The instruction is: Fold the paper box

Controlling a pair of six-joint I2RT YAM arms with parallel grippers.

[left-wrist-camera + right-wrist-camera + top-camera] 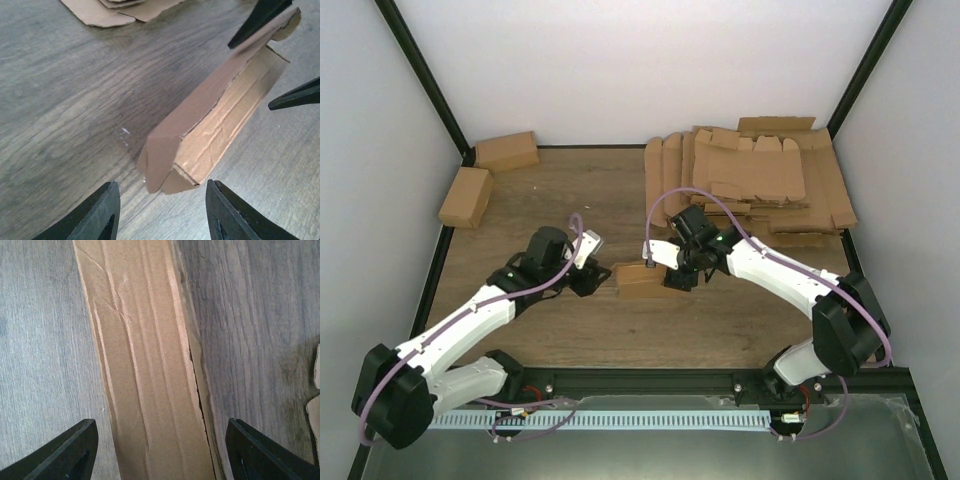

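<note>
The paper box (642,281) lies on the wood table between my two grippers as a brown oblong, mostly folded shape. In the left wrist view it (215,120) runs away from me, and its near end flap (160,160) is folded over. My left gripper (162,217) is open and empty, just short of that near end. My right gripper (160,455) is open above the box's creased top face (145,365), one finger on each side. Its black fingertips (260,20) show at the box's far end. In the top view the left gripper (595,278) and the right gripper (672,275) flank the box.
Two finished brown boxes (507,151) (465,196) lie at the back left. A spread stack of flat cardboard blanks (760,180) fills the back right, and its edge shows in the left wrist view (115,7). Walls enclose the table on three sides.
</note>
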